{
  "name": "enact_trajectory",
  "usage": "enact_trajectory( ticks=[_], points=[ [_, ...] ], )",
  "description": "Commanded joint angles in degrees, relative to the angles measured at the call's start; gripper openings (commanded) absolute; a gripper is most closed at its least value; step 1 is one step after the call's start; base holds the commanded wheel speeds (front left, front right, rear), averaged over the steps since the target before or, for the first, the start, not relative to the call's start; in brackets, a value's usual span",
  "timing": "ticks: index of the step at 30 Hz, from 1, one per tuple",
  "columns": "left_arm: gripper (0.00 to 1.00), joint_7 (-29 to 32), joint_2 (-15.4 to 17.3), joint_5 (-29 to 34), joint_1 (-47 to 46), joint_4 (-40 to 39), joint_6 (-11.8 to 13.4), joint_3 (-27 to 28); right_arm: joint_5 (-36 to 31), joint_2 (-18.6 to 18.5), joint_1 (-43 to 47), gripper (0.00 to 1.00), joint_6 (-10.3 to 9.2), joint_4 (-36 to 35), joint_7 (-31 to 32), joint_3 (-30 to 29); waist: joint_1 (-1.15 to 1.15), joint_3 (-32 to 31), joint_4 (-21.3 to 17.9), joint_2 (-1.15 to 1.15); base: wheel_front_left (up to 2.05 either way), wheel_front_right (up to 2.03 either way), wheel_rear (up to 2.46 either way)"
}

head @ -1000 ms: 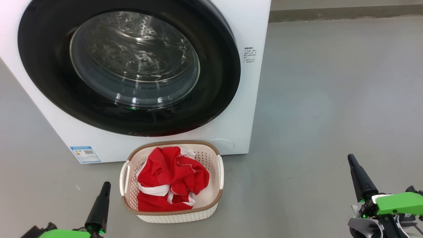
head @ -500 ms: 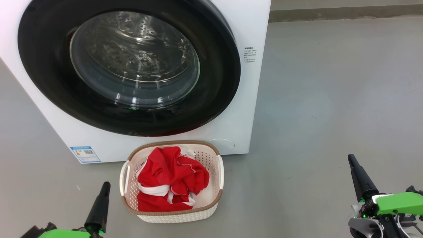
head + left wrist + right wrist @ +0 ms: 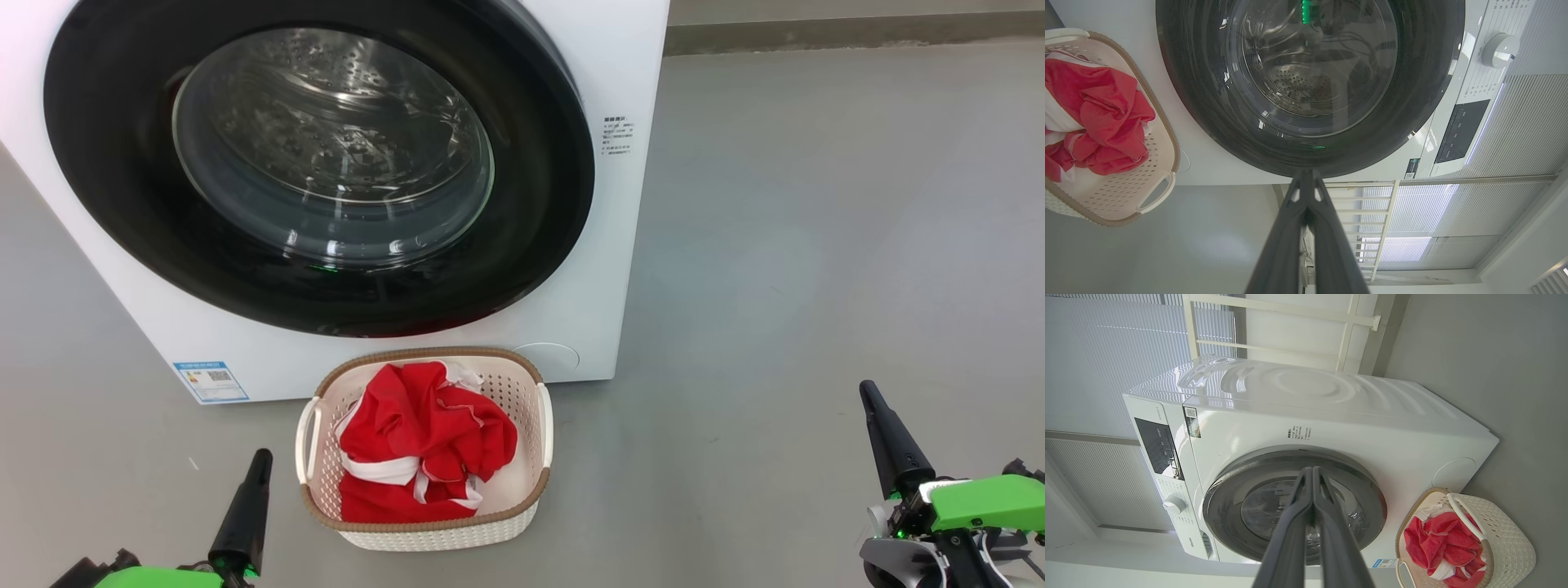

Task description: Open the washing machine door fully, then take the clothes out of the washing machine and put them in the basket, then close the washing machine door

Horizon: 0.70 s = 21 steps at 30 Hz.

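One washing machine (image 3: 629,245), with one round door (image 3: 114,204). In front of the washing machine, one basket (image 3: 526,408) holds one heap of red clothes (image 3: 424,441); the number of garments cannot be told. Two hands: left hand (image 3: 261,457), right hand (image 3: 865,392).

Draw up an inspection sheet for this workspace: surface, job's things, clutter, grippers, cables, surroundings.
Surface: smooth grey floor.
Job's things: washing machine door shut flush on the washing machine; clothes heaped in the basket, which stands on the floor in front of the machine.
Clutter: nothing seen.
Grippers: left gripper and right gripper both shut, holding nothing, either side of the basket and apart from it.
Cables: nothing seen on the floor.
Surroundings: white blinds and a white rail frame behind the machine.
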Motion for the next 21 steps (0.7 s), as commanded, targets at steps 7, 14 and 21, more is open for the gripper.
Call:
enact_trajectory(
  ticks=[7,14,21],
  points=[
    [0.00,0.3,0.8,-0.4,-2.4,-1.2,-0.4,2.1,-0.3,-0.4,-2.7,0.00,-0.03,-1.4,0.5,0.8,0.00,0.0,0.0,0.00,0.00,0.00,0.00],
    [0.00,0.3,0.8,-0.3,-2.4,-1.2,-0.4,2.1,-0.3,-0.4,-2.7,0.00,-0.03,-1.4,0.5,0.8,0.00,0.0,0.0,0.00,0.00,0.00,0.00],
    [0.00,0.4,0.7,-0.3,-2.4,-1.2,-0.4,2.1,-0.3,-0.3,-2.7,0.00,-0.03,-1.4,0.5,0.7,0.00,0.0,0.0,0.00,0.00,0.00,0.00]
  ],
)
